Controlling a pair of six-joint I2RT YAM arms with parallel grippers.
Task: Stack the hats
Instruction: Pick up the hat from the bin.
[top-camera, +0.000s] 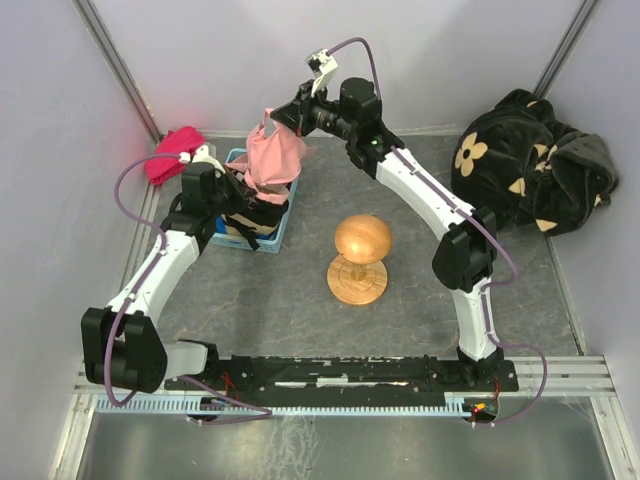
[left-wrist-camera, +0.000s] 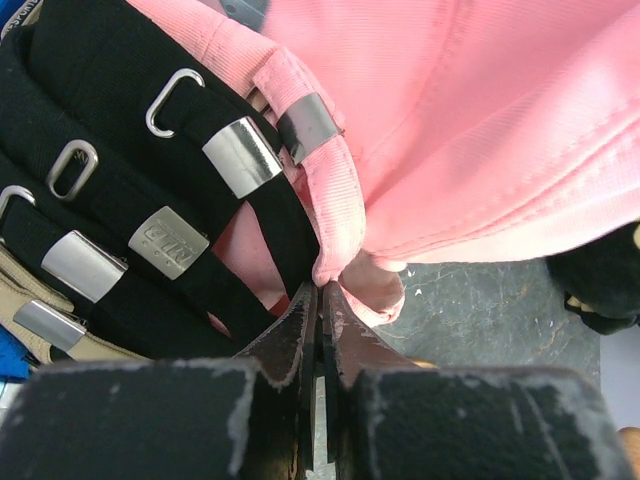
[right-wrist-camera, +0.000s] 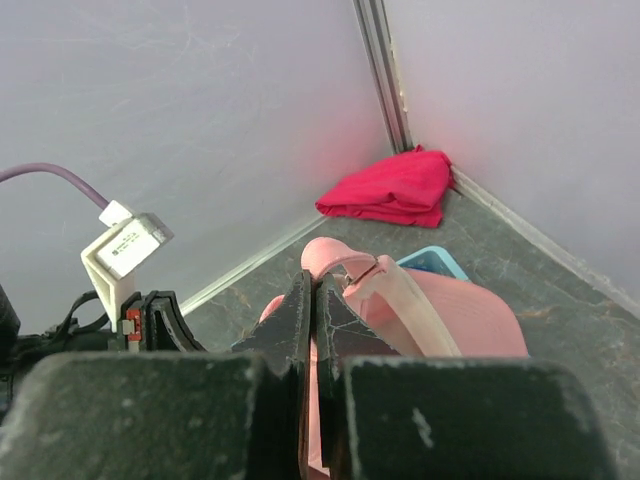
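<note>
Pink hat (top-camera: 275, 155): one, pinched by both closed jaws; black hats (left-wrist-camera: 120, 130) seemingly three; tan hat (left-wrist-camera: 20, 280) one.

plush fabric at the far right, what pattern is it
Black plush fabric with beige flowers; the top external view shows it best.

In the top view the blue basket (top-camera: 287, 215) is largely covered by the pink cap (top-camera: 272, 155) and the left arm (top-camera: 160, 265), so the caps inside cannot be counted. In the left wrist view the pink cap is cut off at twelve and three o'clock, a tan cap (left-wrist-camera: 25, 282) is cropped at eight o'clock, and a buckle (left-wrist-camera: 167, 241) marking cannot be read.
</note>
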